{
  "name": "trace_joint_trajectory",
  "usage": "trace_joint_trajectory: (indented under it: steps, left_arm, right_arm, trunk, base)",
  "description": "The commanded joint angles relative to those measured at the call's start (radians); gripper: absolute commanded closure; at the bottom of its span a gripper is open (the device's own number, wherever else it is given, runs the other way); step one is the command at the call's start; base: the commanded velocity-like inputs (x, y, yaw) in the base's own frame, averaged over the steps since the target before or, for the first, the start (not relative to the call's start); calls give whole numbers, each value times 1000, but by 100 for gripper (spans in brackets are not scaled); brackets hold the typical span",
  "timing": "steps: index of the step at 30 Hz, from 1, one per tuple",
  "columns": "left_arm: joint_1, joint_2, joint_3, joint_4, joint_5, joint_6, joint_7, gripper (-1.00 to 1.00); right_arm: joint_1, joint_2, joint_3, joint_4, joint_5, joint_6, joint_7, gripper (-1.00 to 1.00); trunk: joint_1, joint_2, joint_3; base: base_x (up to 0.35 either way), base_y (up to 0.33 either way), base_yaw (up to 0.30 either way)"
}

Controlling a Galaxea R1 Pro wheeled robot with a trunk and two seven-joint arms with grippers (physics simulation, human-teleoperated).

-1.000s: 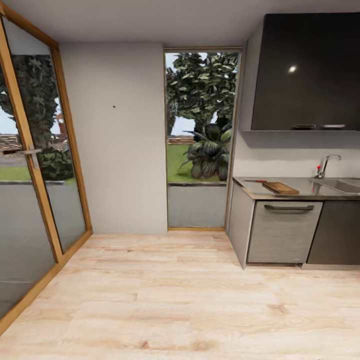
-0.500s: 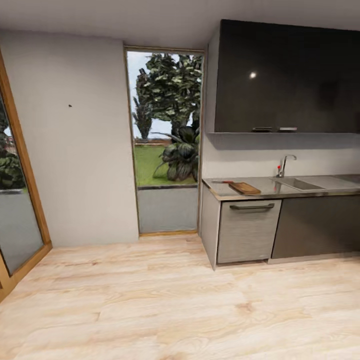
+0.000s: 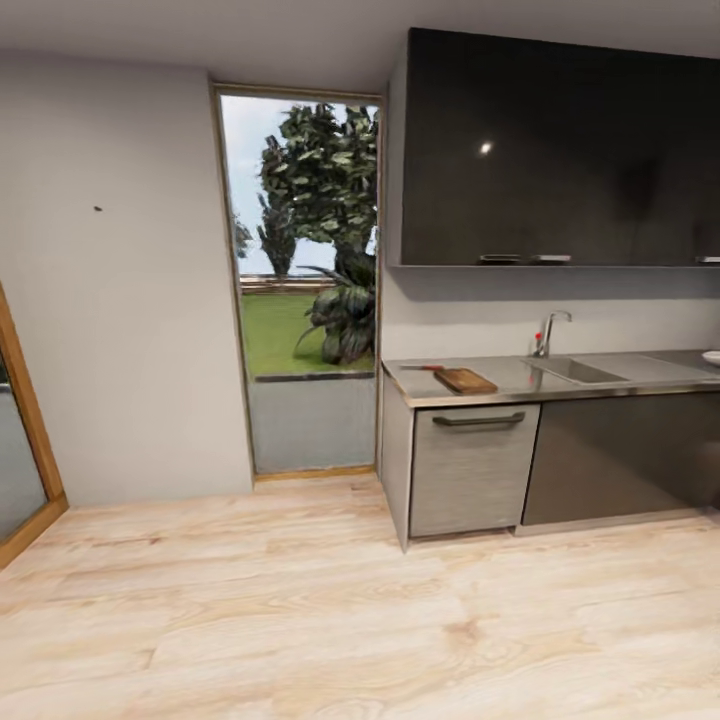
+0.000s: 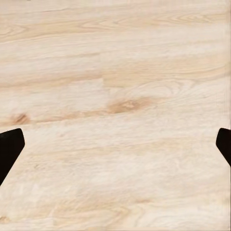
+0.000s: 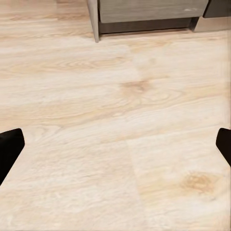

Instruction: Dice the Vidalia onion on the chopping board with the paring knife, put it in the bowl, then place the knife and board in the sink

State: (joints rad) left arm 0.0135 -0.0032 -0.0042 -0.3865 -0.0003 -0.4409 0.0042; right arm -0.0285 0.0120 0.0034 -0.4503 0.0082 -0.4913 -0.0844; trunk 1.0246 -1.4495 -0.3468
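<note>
Left hand [image 4: 115, 147]: two dark fingertips [image 4: 9, 149] at opposite borders of the left wrist view, spread wide with nothing between them, above pale wood-grain floor [image 4: 115, 96]. Right hand [image 5: 115, 147]: likewise spread wide and empty, over the same floor, with the foot of a grey cabinet front [image 5: 149, 9] beyond it.

Head view, kitchen run along the far wall. The chopping board [image 3: 465, 380], a mid-brown wooden rectangle with rounded corners, lies flat near the left end of the tabletop [image 3: 520, 385], a smooth grey steel-look surface with a thin pale edge strip. The paring knife [image 3: 423, 368], slim, with a red handle, lies just beside the board toward the tabletop's left end; whether the two touch cannot be told. The sink [image 3: 575, 371], a grey rectangular basin, is set into the tabletop toward its middle, with a curved chrome tap [image 3: 549, 330] and a small red knob [image 3: 538, 337] at its rear edge; its contents are hidden at this angle. A sliver of the white bowl [image 3: 712, 357] sits on the tabletop, cut off by the frame.

Surroundings: dark glossy wall cabinet [image 3: 560, 150] above the tabletop; a tall window [image 3: 300, 270] onto lawn and foliage; plain grey walls.
</note>
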Motion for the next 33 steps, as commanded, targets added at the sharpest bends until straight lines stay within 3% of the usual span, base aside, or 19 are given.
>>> trace_joint_trajectory:
  steps: [1, 19, 33]
  left_arm:
    - [0, 0, 0, -2, 1, -1, 0, -100]
    - [0, -1, 0, -2, -1, -2, 0, -100]
    - [0, -4, 0, -2, -1, -2, 0, -100]
  right_arm:
    - [-1, 0, 1, 1, 1, -3, -4, -100]
    - [-1, 2, 0, 1, 1, -3, -5, -100]
    - [-1, 2, 0, 2, 1, -3, -5, -100]
  trunk:
    - [0, -1, -1]
    - [0, -1, -1]
    - [0, -1, -1]
  base:
    - [191, -305, 0]
    - [174, -305, 4]
    - [165, -305, 93]
